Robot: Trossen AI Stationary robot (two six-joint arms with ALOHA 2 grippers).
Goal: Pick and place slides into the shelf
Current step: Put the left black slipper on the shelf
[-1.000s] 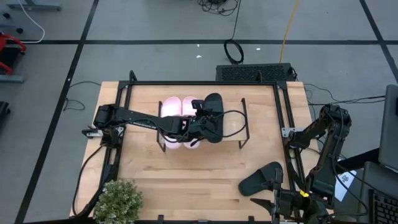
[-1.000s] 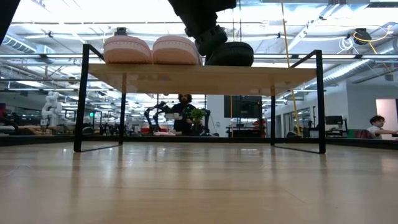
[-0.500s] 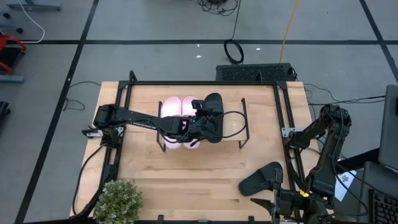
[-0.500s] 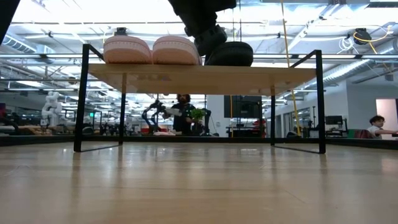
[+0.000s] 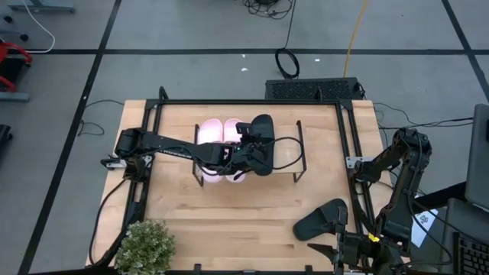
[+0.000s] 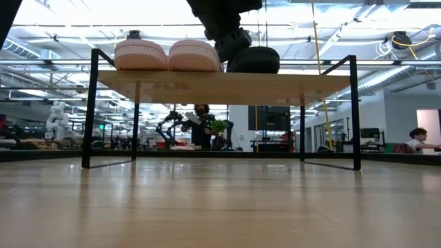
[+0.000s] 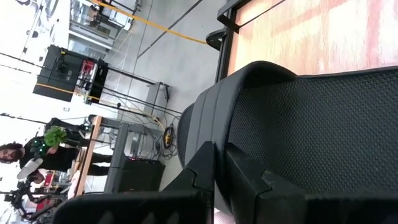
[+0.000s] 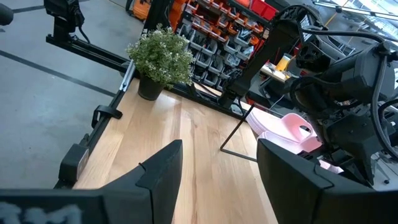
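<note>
The shelf [image 5: 286,156] stands mid-table, and a pink pair of slides [image 5: 216,128] lies on its left part, soles down on the board [image 6: 207,78]. A black slide [image 5: 263,126] rests on the board right of the pink pair [image 6: 169,55]. My left gripper [image 5: 252,147] reaches in from the table's left and is shut on this black slide [image 6: 253,60]. A second black slide [image 5: 321,220] lies flat on the table at the near right. My right gripper [image 8: 217,180] hovers open near the table's near right corner [image 5: 336,250], with nothing between its fingers. My left gripper pinches the black slide's wide mesh strap at its edge [image 7: 261,155] between its two fingers [image 7: 202,177]. The fingers come slanting down from the table's left. The slide sits sole down on the shelf board [image 6: 253,60].
A potted plant [image 5: 145,246] stands at the table's near left corner. A black frame [image 5: 252,102] runs around the table. Free board lies right of the black slide on the shelf, and bare tabletop [image 5: 229,206] lies in front of it.
</note>
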